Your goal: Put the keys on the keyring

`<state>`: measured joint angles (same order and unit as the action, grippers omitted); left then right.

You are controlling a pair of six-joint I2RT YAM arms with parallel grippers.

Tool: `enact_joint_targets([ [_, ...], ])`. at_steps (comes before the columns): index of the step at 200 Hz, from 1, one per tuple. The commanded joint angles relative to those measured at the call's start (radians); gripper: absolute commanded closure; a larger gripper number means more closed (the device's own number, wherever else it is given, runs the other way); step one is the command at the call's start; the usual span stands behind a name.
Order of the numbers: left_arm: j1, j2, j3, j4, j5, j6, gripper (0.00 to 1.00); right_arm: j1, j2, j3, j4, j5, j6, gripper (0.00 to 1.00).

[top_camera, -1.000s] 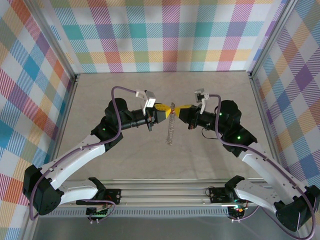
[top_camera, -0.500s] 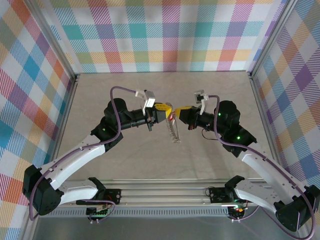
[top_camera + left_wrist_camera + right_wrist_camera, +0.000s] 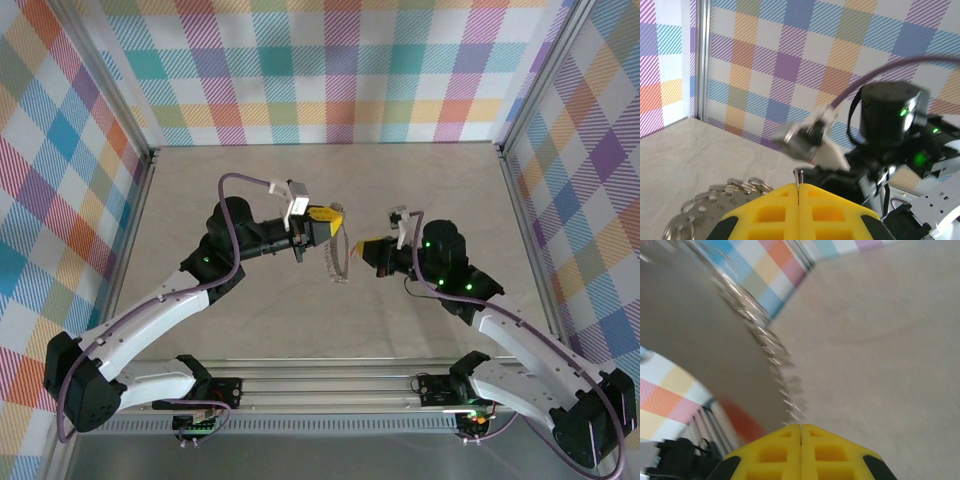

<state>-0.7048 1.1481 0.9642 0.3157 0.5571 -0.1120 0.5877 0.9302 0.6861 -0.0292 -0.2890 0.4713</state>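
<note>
Two grippers part: our clenched right gripper backs off the keyring pinched under our left gripper, pausing the threading.

— Where is the keyring sitting?
— I'm seeing it hanging clear of the table, nearly edge-on, with the grey hoop pinched in the left gripper and the wiry fringe dangling.
— And the key?
— It's showing only as a red smear beside the fringe.

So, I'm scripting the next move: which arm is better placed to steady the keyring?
Left, probably: the left pincer is shut on the keyring, which hangs from it; the right pincer is shut and apart.
</note>
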Motion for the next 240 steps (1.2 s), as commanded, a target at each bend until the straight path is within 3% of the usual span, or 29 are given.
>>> enact_joint_targets([
  [1, -0.011, -0.049, -0.008, 0.039, -0.003, 0.008, 1.0, -0.008, -0.001, -0.052, -0.056, 0.066, -0.032, 1.0],
  [74, -0.011, -0.063, -0.024, 0.046, -0.006, 0.007, 1.0, -0.009, 0.185, -0.119, -0.149, 0.194, -0.031, 1.0],
  [165, -0.011, -0.076, -0.033, 0.045, -0.009, 0.011, 1.0, -0.009, 0.472, -0.025, -0.127, 0.214, -0.021, 1.0],
  [184, -0.01, -0.077, -0.035, 0.046, -0.01, 0.011, 1.0, -0.009, 0.494, -0.012, -0.114, 0.211, -0.013, 0.89],
  [209, -0.01, -0.08, -0.038, 0.051, -0.007, 0.008, 1.0, -0.009, 0.494, -0.003, -0.11, 0.23, 0.004, 0.62],
  [240, -0.011, -0.085, -0.042, 0.059, -0.006, 0.006, 1.0, -0.009, 0.455, -0.012, -0.138, 0.267, 0.056, 0.55],
])
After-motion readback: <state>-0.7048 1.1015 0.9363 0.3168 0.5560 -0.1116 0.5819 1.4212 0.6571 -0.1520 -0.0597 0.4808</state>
